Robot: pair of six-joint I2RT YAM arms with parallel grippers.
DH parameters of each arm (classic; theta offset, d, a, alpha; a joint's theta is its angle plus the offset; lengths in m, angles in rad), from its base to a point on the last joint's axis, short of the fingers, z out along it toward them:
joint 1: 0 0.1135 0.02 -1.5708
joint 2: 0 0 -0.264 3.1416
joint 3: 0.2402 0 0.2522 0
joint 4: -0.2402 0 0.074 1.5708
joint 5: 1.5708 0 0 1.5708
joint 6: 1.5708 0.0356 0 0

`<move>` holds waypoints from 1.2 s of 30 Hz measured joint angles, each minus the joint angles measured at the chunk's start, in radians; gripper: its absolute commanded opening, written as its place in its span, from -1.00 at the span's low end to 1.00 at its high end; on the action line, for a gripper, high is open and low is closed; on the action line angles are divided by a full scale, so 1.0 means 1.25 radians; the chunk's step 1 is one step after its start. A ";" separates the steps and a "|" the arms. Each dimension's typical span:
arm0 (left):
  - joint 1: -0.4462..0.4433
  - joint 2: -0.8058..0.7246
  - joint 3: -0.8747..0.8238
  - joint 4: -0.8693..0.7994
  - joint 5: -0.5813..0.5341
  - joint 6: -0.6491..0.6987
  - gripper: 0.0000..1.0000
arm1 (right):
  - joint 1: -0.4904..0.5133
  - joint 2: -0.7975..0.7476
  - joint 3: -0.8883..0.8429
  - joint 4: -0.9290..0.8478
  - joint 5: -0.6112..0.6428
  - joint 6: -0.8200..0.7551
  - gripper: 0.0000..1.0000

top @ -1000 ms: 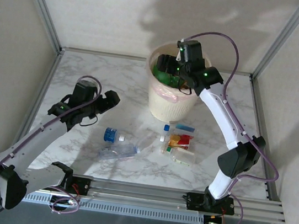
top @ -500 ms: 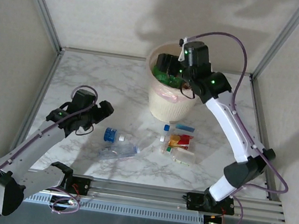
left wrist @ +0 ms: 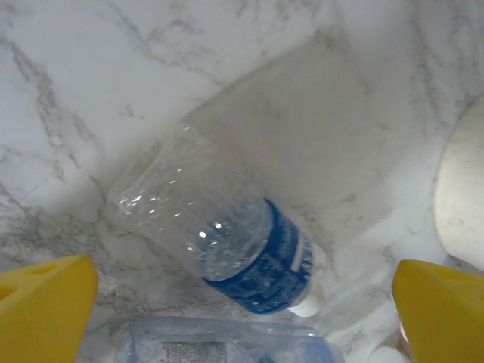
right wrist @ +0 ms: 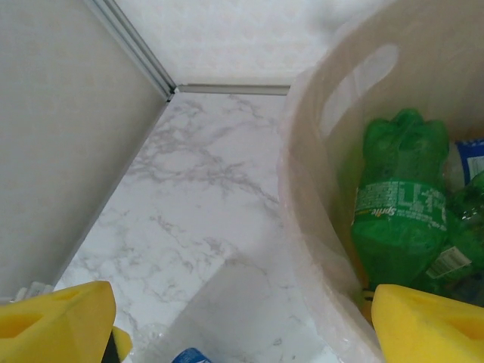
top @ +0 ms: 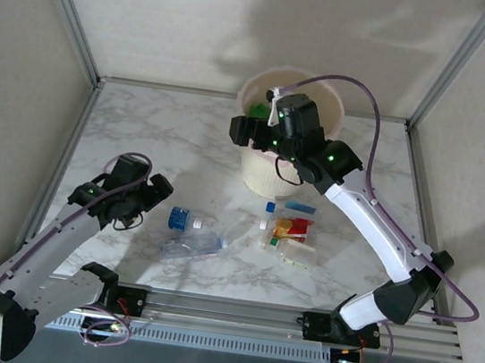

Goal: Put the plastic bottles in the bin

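The left hand hangs over the marble desk with its yellow fingers spread wide and nothing pinched between them. Below the gap lies a clear bottle with a blue label. It is on its side, with its white cap pointing to the lower right of the wrist view and its base to the upper left. The fingers do not touch it. A crushed clear bottle lies just beside it at the bottom edge of that view. From above, this hand sits just left of the two bottles.

The right hand is also spread and empty. It is held up outside the bin, at the left side of the rim, with the thin liner and cream wall close on its right. Inside the bin, a green bottle with a Sprite label leans against the wall, and more bottles are partly seen beside it. The green bottle lies right of this hand and lower, across the rim.

A cluster of small bottles — red, yellow and blue labels among them — lies on the desk in front of the bin, apart from both hands.
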 measured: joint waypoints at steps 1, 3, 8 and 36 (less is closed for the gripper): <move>0.000 0.001 -0.013 0.002 0.000 -0.009 0.99 | 0.001 0.000 -0.001 0.003 -0.002 0.002 0.77; 0.001 0.006 -0.037 0.008 -0.002 -0.030 0.99 | 0.004 0.000 -0.001 0.013 -0.005 0.006 0.77; 0.001 0.046 -0.081 0.069 0.001 -0.075 0.99 | 0.013 0.000 -0.009 0.039 -0.008 0.016 0.78; 0.000 0.346 -0.068 0.249 -0.027 -0.114 0.58 | 0.023 -0.052 -0.123 0.060 -0.001 0.061 0.60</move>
